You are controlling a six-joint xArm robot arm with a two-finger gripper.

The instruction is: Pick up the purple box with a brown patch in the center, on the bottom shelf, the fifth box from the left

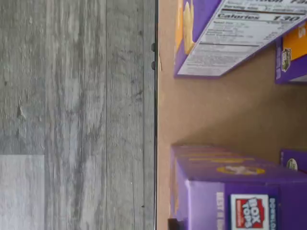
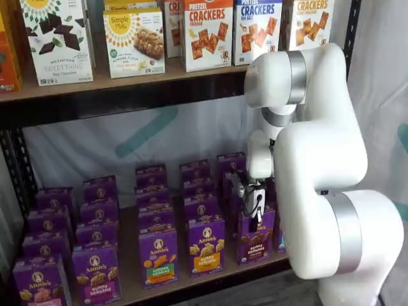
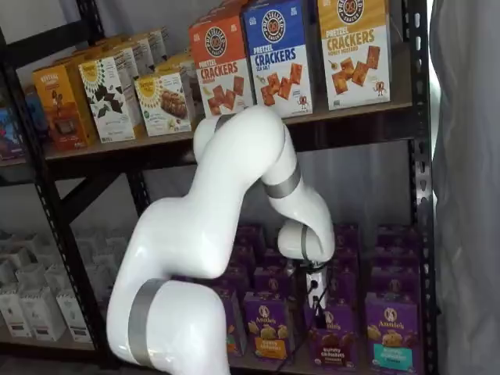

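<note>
The purple box (image 2: 255,238) stands at the front of its row on the bottom shelf (image 2: 131,255), with brown cookies at its centre and white "bunny grahams" lettering. It also shows in a shelf view (image 3: 333,341). My gripper (image 2: 257,213) hangs right in front of and just above this box, and it shows the same way in a shelf view (image 3: 316,306). Its fingers show only as a dark narrow shape with a cable, so no gap can be made out. The wrist view shows the light brown board (image 1: 216,110) with purple carton tops on either side of a bare strip.
A purple carton with a yellow-orange band (image 2: 206,245) stands to the left of the target. A teal-patch carton (image 3: 388,337) stands to its right. Taller cracker boxes (image 2: 207,32) fill the upper board. A black rack post (image 3: 422,195) stands at the right. Grey floor (image 1: 72,115) lies beyond the shelf edge.
</note>
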